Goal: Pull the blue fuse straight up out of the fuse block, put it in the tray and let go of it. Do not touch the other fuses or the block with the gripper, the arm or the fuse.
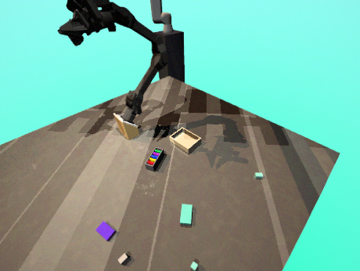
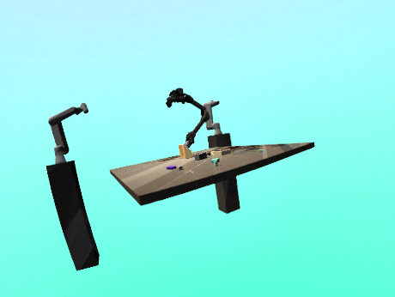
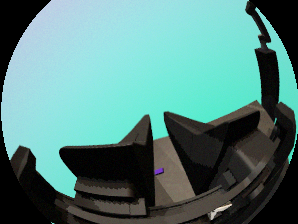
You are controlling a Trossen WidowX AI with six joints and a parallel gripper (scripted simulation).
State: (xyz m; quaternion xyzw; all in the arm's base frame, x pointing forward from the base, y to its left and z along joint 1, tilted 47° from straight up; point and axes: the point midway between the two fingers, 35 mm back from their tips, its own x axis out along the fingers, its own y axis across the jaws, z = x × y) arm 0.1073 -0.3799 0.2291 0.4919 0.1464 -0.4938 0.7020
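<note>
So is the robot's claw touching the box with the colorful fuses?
Apart. In the top view the gripper hangs high in the air by the arm's tower, far above the fuse block sitting on the table, with open background between them.

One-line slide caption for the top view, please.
Hand open and empty, high above the table; blue fuse sits in the block.

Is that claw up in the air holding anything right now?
No. The gripper is open and empty, high above the table; the blue fuse sits in the fuse block.
</note>
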